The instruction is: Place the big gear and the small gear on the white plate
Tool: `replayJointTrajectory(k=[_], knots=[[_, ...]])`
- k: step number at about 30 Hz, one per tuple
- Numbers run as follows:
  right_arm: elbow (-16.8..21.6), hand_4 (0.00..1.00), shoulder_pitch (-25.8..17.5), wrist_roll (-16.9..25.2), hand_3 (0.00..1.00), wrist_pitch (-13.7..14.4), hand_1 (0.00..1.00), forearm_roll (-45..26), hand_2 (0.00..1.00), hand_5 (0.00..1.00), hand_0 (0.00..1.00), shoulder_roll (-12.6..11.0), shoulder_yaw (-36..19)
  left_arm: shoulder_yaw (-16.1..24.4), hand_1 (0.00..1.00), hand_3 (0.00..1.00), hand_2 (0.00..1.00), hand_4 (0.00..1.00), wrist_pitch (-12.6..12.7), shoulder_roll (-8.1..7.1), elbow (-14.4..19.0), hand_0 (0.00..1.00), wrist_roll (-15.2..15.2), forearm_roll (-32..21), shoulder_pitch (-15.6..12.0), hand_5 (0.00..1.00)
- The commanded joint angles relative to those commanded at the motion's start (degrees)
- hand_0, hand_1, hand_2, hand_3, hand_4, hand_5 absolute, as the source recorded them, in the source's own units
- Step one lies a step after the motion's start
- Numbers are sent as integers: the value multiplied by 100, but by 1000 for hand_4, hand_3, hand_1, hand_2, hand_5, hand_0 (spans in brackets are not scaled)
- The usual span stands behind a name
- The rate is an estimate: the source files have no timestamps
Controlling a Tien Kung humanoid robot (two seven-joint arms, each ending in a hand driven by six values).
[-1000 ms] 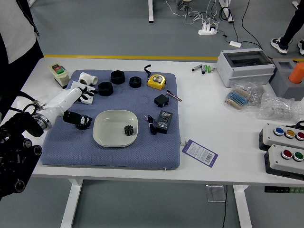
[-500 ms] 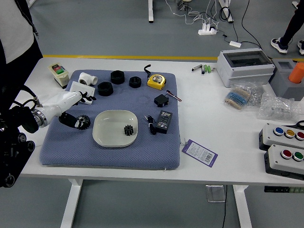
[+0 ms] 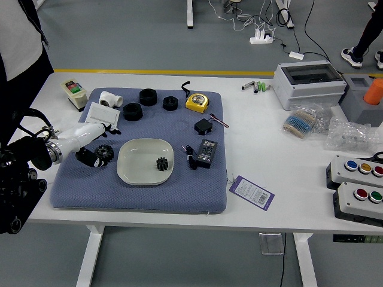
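Note:
My left hand (image 3: pixel 102 142) reaches in from the left over the blue mat, its fingers spread and its thumb beside the big gear. The big black gear (image 3: pixel 105 153) lies on the mat left of the white plate, close below the fingers; whether the thumb touches it I cannot tell. Inside the white plate (image 3: pixel 134 172) the small black gear (image 3: pixel 162 164) rests right of centre. My right hand is out of view.
Black rings (image 3: pixel 133 111), a white box (image 3: pixel 102 113) and a yellow tape measure (image 3: pixel 197 102) line the mat's far part. Right of the plate lies a black adapter (image 3: pixel 206 153). A person's clothing shows at the upper left, and a person's feet at the upper right.
My left hand has come lower, its fingers now just above the big gear. More of the gear and the box shows.

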State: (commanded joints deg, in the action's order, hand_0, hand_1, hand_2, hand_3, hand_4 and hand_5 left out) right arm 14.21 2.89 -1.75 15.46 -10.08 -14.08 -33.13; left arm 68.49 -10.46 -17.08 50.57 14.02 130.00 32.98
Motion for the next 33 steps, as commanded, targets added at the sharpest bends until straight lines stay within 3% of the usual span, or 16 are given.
replayJointTrajectory(k=[10,11,16,17,22,23,33], knots=[[5,796,5,0,566,4,715,5,750,655,711,-4,3,-193,751,821,826,860,170,57,-563,630,66,0,236,2],[5,796,3,2,567,4,716,3,750,657,711,-4,0,-194,648,709,717,550,207,61,-591,477,81,0,249,2],[10,796,4,2,567,7,716,17,750,657,711,-10,-10,-106,648,709,717,550,281,103,-767,477,126,0,291,2],[10,796,4,2,566,6,716,13,750,658,711,-12,-6,-113,547,573,576,378,280,104,-789,449,132,0,292,2],[9,796,6,-2,566,8,716,13,750,658,711,-11,5,-98,547,573,576,378,285,135,-862,449,136,0,294,2],[10,797,6,-2,567,8,716,14,750,659,711,-10,3,-94,500,526,527,327,274,137,-869,440,130,0,291,2],[11,796,5,0,566,8,716,16,750,658,711,-10,-7,-86,493,519,515,281,224,142,-861,434,115,0,268,2]])
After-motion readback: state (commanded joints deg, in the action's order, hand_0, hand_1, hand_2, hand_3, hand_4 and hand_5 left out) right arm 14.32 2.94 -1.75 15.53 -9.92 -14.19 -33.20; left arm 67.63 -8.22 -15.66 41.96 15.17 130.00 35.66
